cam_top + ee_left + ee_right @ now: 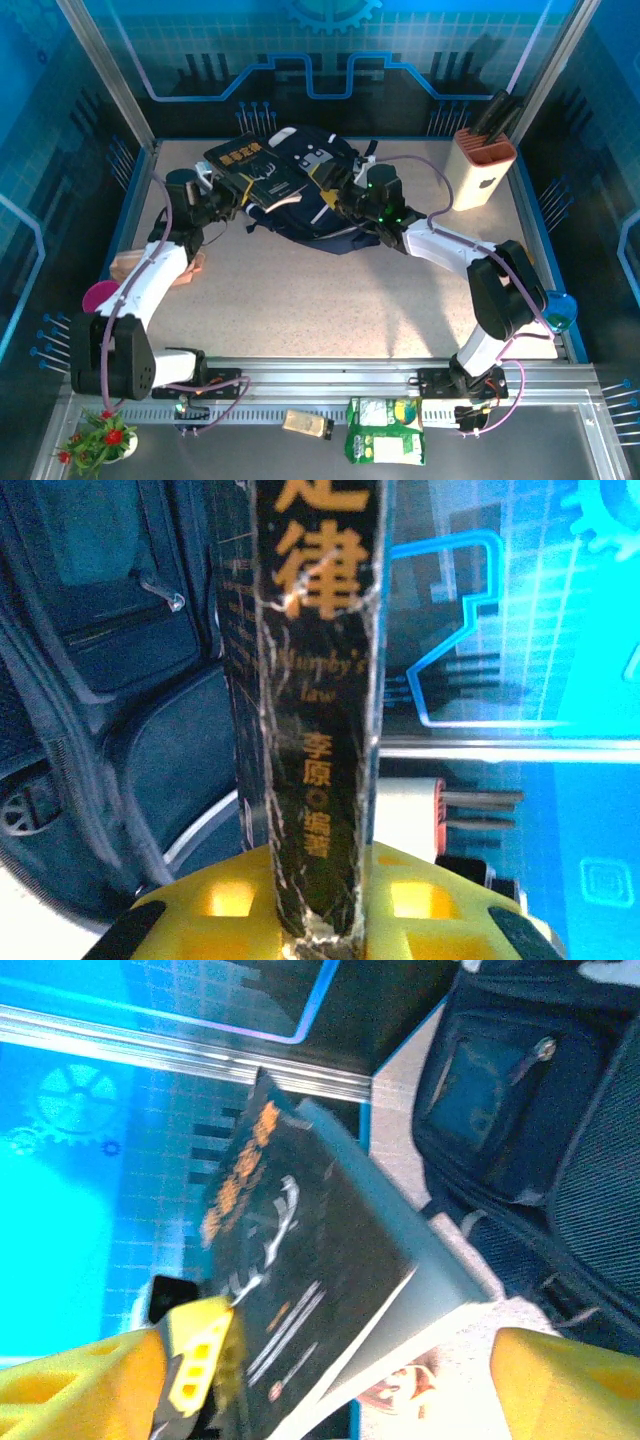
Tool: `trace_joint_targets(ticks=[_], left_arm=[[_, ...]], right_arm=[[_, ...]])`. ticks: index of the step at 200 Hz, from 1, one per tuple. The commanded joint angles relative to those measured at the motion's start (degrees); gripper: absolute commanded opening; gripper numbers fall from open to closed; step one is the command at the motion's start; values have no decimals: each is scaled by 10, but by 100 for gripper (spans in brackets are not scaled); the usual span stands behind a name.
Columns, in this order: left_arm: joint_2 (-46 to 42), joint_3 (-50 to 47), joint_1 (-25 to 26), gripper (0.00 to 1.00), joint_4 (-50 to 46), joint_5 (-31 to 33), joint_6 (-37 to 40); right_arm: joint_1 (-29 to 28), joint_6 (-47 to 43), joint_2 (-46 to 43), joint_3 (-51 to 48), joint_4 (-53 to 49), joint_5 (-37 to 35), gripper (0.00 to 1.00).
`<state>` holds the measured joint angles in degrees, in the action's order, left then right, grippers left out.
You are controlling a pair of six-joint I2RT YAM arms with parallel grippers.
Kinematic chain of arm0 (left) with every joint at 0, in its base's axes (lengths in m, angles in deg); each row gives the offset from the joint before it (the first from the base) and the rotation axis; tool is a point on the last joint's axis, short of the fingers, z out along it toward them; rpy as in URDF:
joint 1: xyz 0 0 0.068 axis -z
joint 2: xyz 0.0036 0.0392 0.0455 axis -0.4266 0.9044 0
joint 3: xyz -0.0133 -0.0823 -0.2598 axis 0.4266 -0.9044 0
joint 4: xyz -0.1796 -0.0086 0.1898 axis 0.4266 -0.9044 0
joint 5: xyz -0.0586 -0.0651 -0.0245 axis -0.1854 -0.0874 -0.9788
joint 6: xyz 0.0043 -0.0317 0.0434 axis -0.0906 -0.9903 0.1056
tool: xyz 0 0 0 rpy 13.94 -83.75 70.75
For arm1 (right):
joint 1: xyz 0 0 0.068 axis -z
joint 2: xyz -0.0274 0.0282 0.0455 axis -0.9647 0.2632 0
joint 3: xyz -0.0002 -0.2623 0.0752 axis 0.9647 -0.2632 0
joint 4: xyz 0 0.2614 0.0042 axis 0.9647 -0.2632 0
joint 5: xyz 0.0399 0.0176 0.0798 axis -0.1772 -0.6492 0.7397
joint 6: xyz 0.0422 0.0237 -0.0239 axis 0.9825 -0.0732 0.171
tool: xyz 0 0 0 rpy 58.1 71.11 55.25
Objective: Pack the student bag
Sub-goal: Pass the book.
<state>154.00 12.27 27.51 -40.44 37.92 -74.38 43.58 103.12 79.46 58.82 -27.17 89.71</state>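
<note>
- Table [330, 300]: the bag [325, 205] lies on it at the far middle. It is dark navy with its grey-white patch facing up.
- Book [250, 168]: black cover with orange lettering, tilted over the bag's left edge. Can't tell if it touches the bag.
- Holder [483, 168]: beige block with black handles sticking up, well right of the bag.
- Green packet [385, 430]: well in front of the bag, on the front rail. A small beige pack [307, 423] sits just left of it.
- Left gripper [228, 195]: just left of the bag, pinching the book. Left wrist view shows the spine upright between its yellow fingers [220, 910].
- Right gripper [345, 197]: over the bag's middle. Its yellow fingers [80, 1380] are spread wide and grip nothing, with the book and a bag pocket ahead of them.
</note>
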Motion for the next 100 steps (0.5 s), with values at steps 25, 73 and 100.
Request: trace_joint_targets(ticks=[25,73,100], left_arm=[[45,30,30,9,158,52,-80],[69,34,43,10,197,57,-98],[73,24,45,10,222,59,-111]], right_arm=[[-5,98,41,21,62,37,89],[-25,143,82,38,77,34,89],[-31,147,109,74,83,43,88]])
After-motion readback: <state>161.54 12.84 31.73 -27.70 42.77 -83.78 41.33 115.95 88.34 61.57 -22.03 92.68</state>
